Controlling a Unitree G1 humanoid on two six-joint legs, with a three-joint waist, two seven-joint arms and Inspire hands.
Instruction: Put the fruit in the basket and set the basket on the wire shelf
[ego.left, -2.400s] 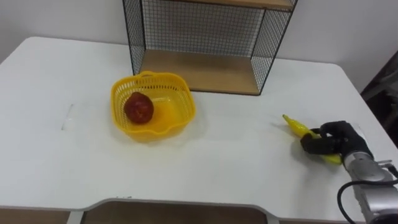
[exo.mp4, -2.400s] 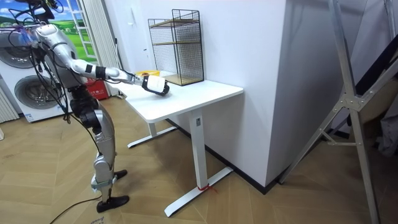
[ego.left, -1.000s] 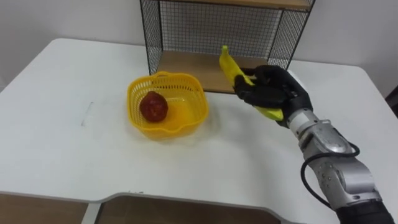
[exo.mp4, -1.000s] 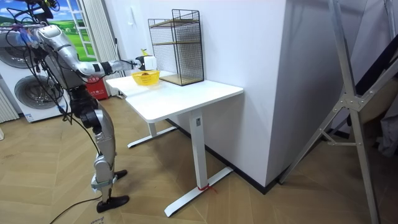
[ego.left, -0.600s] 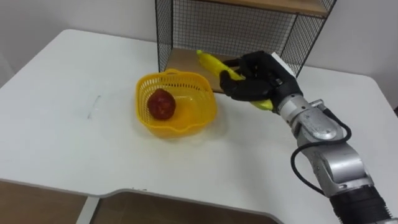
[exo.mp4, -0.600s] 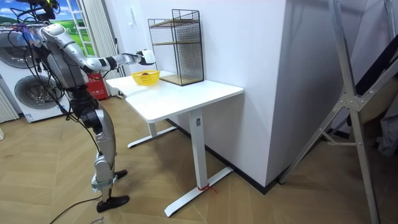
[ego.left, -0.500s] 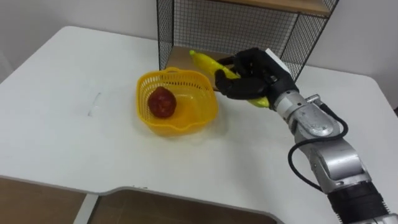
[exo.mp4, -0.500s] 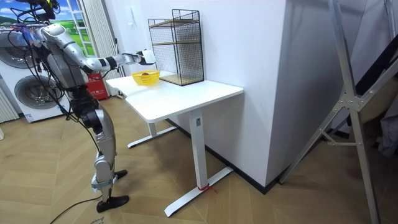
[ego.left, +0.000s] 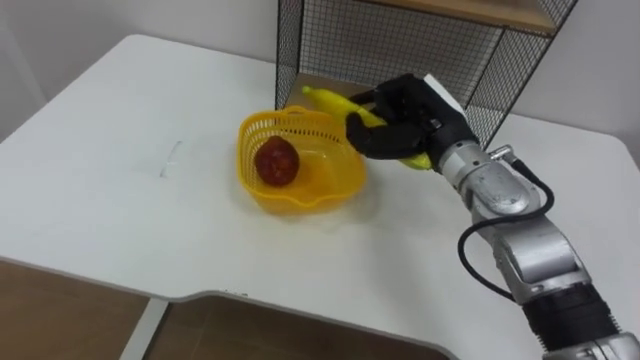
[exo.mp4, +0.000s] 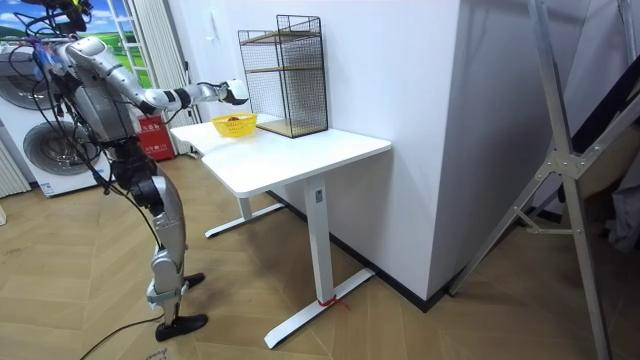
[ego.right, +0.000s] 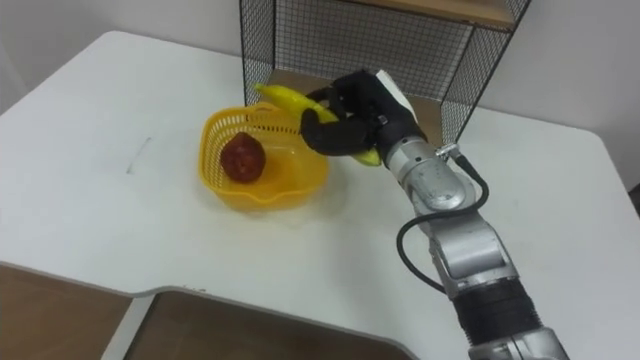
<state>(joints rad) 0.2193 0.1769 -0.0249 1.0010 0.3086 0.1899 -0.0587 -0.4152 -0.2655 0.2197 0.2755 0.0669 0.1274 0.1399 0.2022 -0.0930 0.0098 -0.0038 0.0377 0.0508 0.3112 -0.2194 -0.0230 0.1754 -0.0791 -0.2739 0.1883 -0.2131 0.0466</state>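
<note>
A yellow plastic basket (ego.left: 258, 186) (ego.right: 222, 190) stands on the white table (ego.left: 120, 130) in front of the black wire shelf (ego.left: 420, 45) (ego.right: 370, 40). A red apple (ego.left: 277, 161) (ego.right: 242, 156) lies inside it. My right hand (ego.left: 410, 118) (ego.right: 360, 115) is shut on a yellow banana (ego.left: 326, 100) (ego.right: 283, 97) and holds it in the air over the basket's far right rim, the banana's free end pointing left. In the room view, the hand (exo.mp4: 236, 90) hangs above the basket (exo.mp4: 233, 124).
The wire shelf has a wooden bottom board (ego.left: 312, 87) just behind the basket and a wooden upper shelf. In the room view a washing machine (exo.mp4: 45, 150) stands behind me, on the left of the table (exo.mp4: 290, 160).
My right hand lifted the banana from the table's right side and carried it left, up to the basket's rim. The camera shifted too, so the whole scene slid right.
</note>
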